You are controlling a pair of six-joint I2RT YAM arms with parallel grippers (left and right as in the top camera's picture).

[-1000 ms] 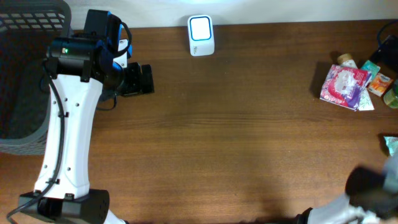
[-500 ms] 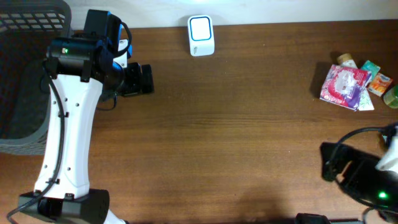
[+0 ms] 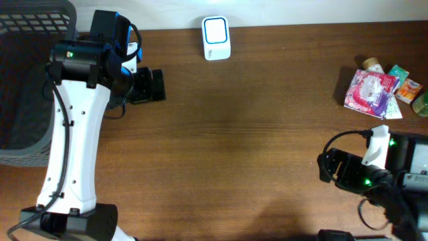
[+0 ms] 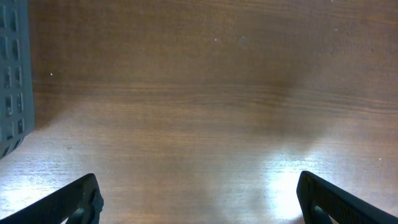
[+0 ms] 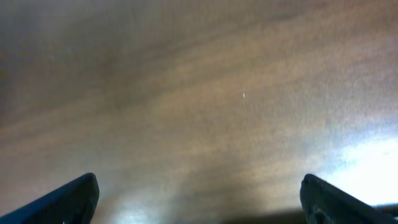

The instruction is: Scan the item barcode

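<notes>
2 arms work this brown wood-grain table (image 3: 241, 134), and both bases sit at the edge nearest you. Closest on the right, the right gripper (image 3: 326, 167) hangs high over bare wood, jaws spread wide with nothing between them. Your right wrist view gives only blurred grain and a bright glare patch toward its lower right.

On the left, the white arm link runs from the near corner toward the far side. It ends at the left gripper (image 3: 159, 86), which points almost straight down at the table. That gripper is also fully released and empty, over bare wood. Its wrist view shows sharp grain, 2 soft pools of reflected light, and the slotted wall of the dark gray basket (image 3: 27, 100) at the left border. The basket stands at the table's left end, just beside that arm.

Farther back along the right edge you find the item pile. The pink and purple packet (image 3: 369, 92) lies flat, with a small green box (image 3: 400, 72) and other small goods crowded against its far side. It is well apart from both grippers.

At the far edge, at the centre, the white scanner (image 3: 216, 38) shows a pale lit face. Past the table runs a plain whitish strip; you cannot tell what it is.
</notes>
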